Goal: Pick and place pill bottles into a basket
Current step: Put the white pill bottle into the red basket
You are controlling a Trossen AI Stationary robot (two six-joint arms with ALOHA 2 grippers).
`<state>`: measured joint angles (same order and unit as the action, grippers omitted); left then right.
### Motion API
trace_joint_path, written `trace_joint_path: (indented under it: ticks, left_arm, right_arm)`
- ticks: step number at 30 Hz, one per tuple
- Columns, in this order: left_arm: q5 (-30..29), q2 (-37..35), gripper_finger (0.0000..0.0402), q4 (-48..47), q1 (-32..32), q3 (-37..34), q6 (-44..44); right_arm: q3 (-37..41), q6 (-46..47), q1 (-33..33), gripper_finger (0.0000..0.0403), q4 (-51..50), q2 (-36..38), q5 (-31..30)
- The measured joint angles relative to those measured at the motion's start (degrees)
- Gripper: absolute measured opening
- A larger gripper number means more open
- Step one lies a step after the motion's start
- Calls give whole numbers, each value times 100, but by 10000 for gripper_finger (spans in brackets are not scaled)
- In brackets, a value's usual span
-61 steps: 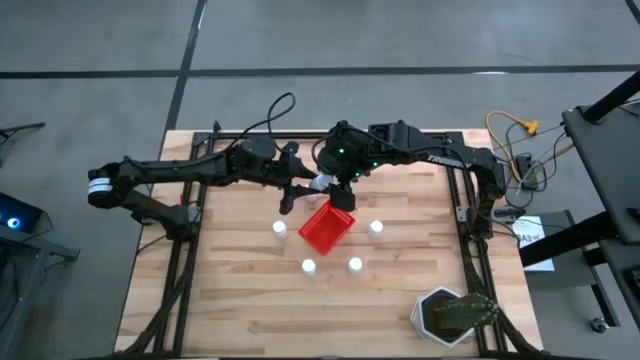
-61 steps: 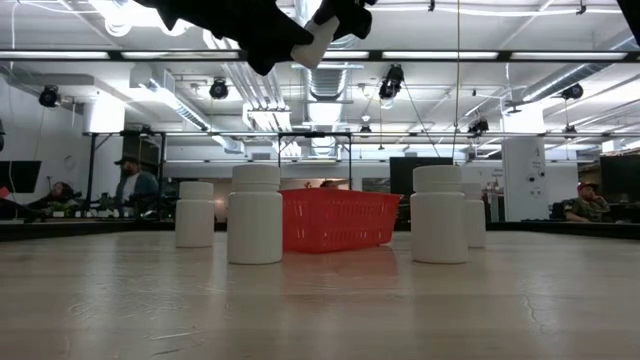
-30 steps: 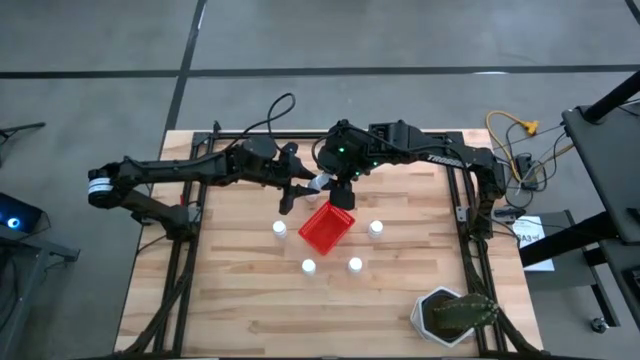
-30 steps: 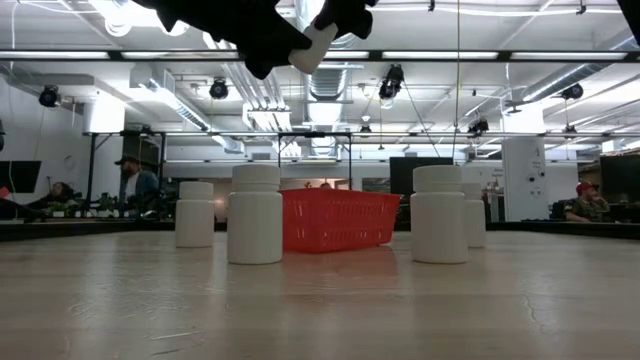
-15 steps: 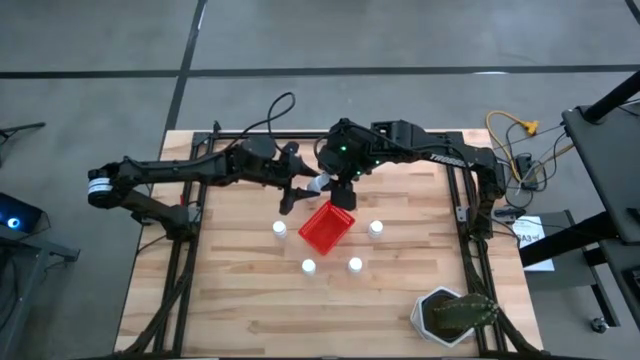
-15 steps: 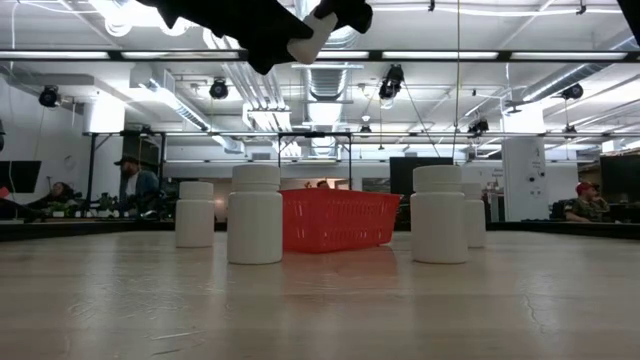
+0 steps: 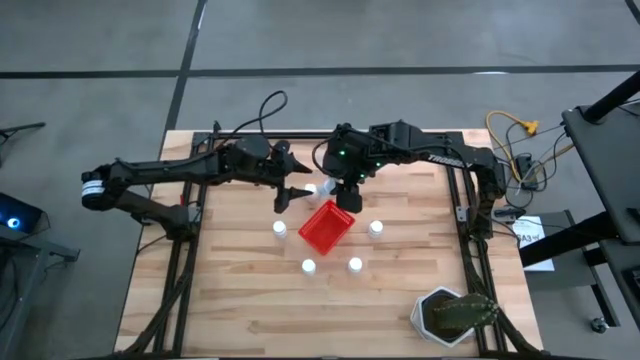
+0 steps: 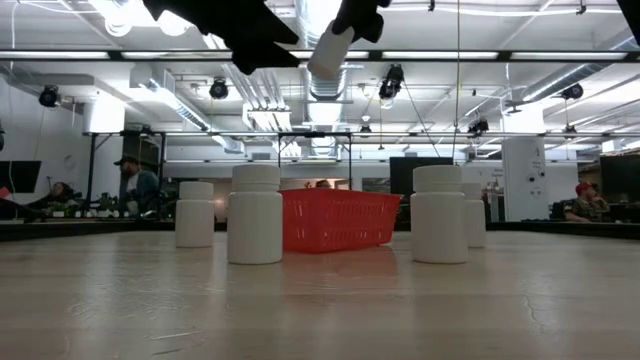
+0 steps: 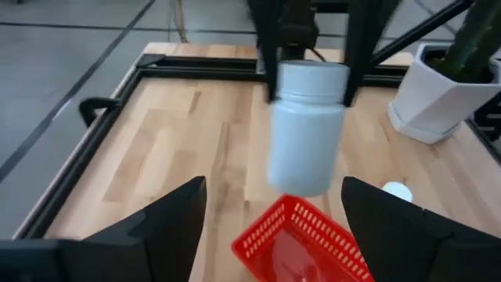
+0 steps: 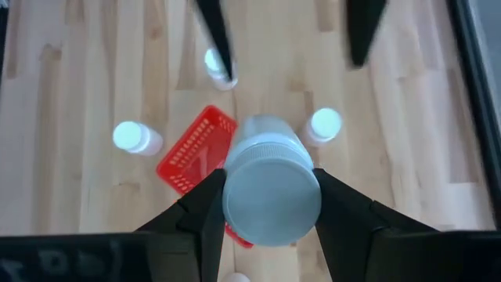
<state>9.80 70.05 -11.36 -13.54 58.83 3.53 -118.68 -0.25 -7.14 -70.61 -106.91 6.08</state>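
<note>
**Passing a bottle above the basket**

High view: showing five pill bottles (image 7: 279, 228) standing around the red basket (image 7: 326, 227).

Low view: showing a sixth bottle (image 8: 330, 50) hanging tilted overhead.

Left wrist view: left gripper (image 9: 270, 207) spreading wide, now backing off the bottle it was gripping earlier.

Right wrist view: right gripper (image 10: 271, 205) pinching that bottle over the basket.

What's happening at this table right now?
The right gripper is shut on a white pill bottle, held in the air above the red basket. The left gripper is open just beside it, holding nothing. Five more bottles stand on the table around the basket, none visibly inside it yet.
</note>
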Motion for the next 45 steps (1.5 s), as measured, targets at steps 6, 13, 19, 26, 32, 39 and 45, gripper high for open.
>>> trace_joint_path:
  ticks: [6,13,19,26,32,39,45]
  left_arm:
    - [-714,-393,279,-218,0,-14,41]
    - [-1231,-779,279,-221,-2,-31,165]
    - [-1440,-865,279,-219,0,-37,172]
    - [-1451,-808,279,-221,0,-43,143]
    - [-1464,-759,279,-218,-2,-50,135]
    - [-1465,-755,279,-217,-1,-59,135]
    - [-1484,-755,279,-215,-2,-66,135]
  right_arm:
    - [383,18,0,147,16,2,327]
    - [1078,174,0,147,240,2,346]
    - [1601,321,-4,147,701,-1,596]
    - [1780,373,-15,147,997,-2,608]
    - [1696,455,-157,147,1081,-6,711]
    - [1019,473,-398,147,909,-114,906]
    - [-52,125,-461,147,-290,-882,896]
